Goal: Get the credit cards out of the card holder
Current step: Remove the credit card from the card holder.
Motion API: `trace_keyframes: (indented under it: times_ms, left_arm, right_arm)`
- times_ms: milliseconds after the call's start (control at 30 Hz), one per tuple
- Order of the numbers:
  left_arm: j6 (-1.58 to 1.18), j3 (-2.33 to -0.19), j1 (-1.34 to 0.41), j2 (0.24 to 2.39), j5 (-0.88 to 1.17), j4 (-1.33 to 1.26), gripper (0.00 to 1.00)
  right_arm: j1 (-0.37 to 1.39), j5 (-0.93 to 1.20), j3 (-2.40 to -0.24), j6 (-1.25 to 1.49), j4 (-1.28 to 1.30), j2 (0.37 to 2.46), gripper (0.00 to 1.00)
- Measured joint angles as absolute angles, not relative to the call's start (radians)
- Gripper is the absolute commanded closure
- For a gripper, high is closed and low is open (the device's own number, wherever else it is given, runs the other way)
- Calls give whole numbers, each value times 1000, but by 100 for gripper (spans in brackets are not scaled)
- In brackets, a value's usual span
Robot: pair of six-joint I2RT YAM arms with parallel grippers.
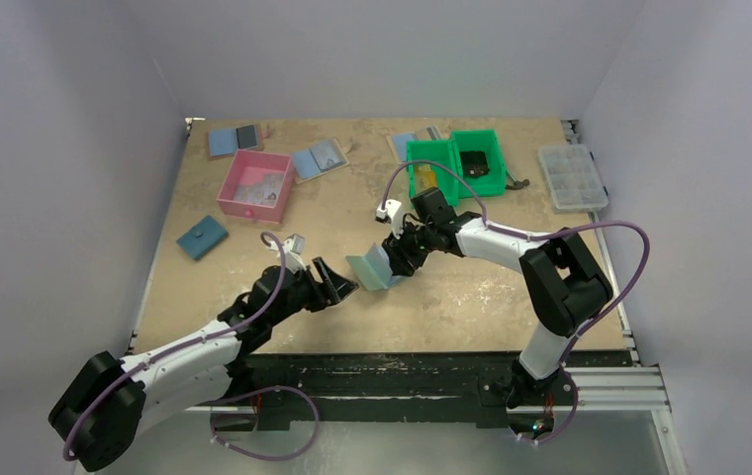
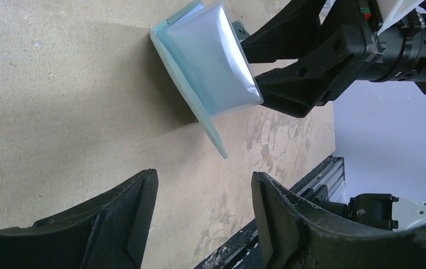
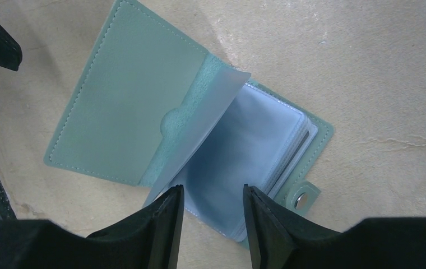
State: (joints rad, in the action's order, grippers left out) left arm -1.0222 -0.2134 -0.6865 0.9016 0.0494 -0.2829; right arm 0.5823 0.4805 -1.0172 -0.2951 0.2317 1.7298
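Note:
The card holder (image 1: 372, 267) is pale green outside, with clear bluish sleeves inside. It stands open on the table between my two grippers. In the right wrist view the holder (image 3: 126, 95) lies spread, with one sleeve lifted over a stack of sleeves and a snap tab at the right. My right gripper (image 3: 213, 193) is open, its jaws either side of the sleeves' near edge; I cannot tell if they touch. My left gripper (image 2: 205, 179) is open and empty, a short way from the holder's (image 2: 211, 61) cover edge. No orange-yellow credit cards show in any view.
A pink box (image 1: 253, 185) and a dark blue wallet (image 1: 202, 237) sit at the back left. Blue-and-grey folders (image 1: 318, 158) lie along the back. A green bin (image 1: 456, 163) and a clear organiser (image 1: 572, 176) stand at the back right. The black front rail (image 1: 402, 371) is close in front of the grippers.

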Motion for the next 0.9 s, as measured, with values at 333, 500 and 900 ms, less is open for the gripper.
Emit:
trace_keyframes:
  times_ms: [333,500,900]
  left_arm:
    - [-1038,-157,-686,936,49,-331,34]
    - [-1038,-151,-686,938,49,-337,34]
    - [-1040,-149,-686,952,49,-359,34]
  right_arm:
    - [582,428,-1023,-303,232,1730,48]
    - [582,416,-1027,-313,233,1730,46]
    - [582,383,-1027,-329,234,1725,44]
